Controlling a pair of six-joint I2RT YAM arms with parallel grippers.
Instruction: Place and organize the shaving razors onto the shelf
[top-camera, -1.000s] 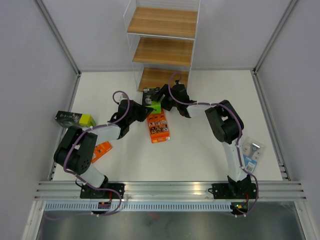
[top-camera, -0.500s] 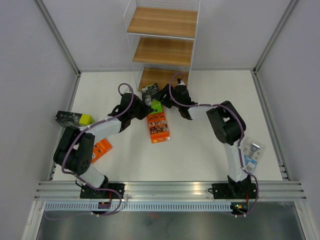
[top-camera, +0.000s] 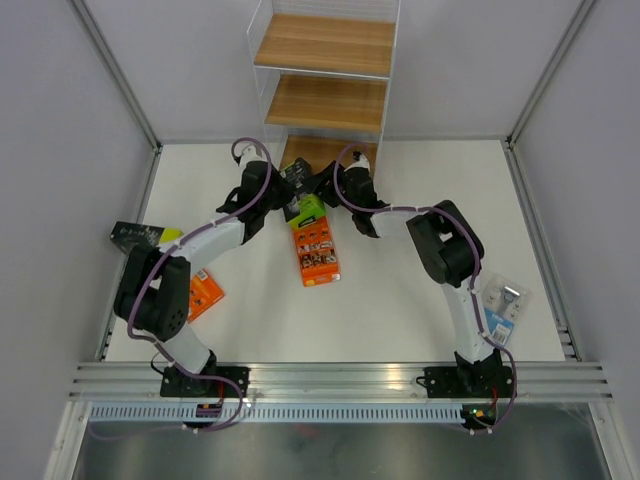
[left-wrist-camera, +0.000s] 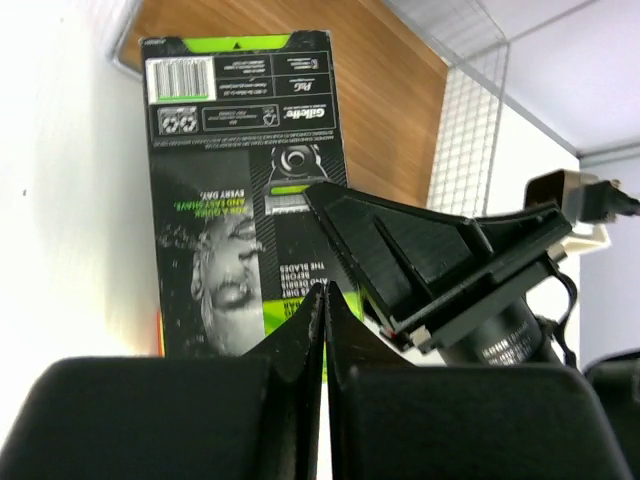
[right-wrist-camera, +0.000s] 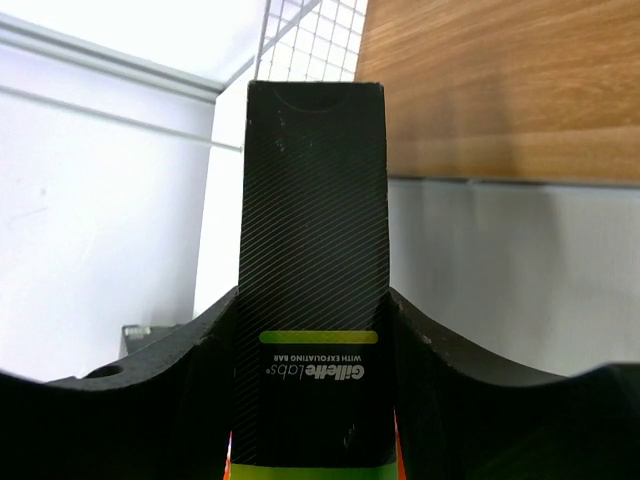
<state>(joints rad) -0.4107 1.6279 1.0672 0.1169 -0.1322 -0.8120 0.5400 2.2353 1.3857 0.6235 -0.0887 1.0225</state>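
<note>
Nearest the arm bases, well in front of the shelf (top-camera: 325, 100), 4 razor packs lie on the table (top-camera: 400, 300). The light blue pack (top-camera: 503, 305) is far to the shelf's front-right. The side orange pack (top-camera: 203, 296) and the spare green-and-black pack (top-camera: 150, 237) are to its front-left, and the middle orange pack (top-camera: 317, 252) is just in front of it.

Closer in, the held green-and-black pack (right-wrist-camera: 315, 200) sits at the front lip of the shelf's bottom board (top-camera: 325, 152), clamped by its flat faces in the right pincer (right-wrist-camera: 312, 300). The left pincer (left-wrist-camera: 325, 300) has its 2 fingers pressed together with nothing between them. It points at the pack's printed face from the shelf's front-left; I cannot tell whether the tips touch it.

Most of the pack sticks out beyond the right fingertips. I judge that this free end could catch the white frame or the board above and twist in the jaws. A nudge from the closed left pincer could lever the pack loose. Released on its narrow edge, the pack would probably topple. Both arms crowd the same opening at the shelf's front and might bump each other. The middle orange pack lies directly under them and could be dragged.
</note>
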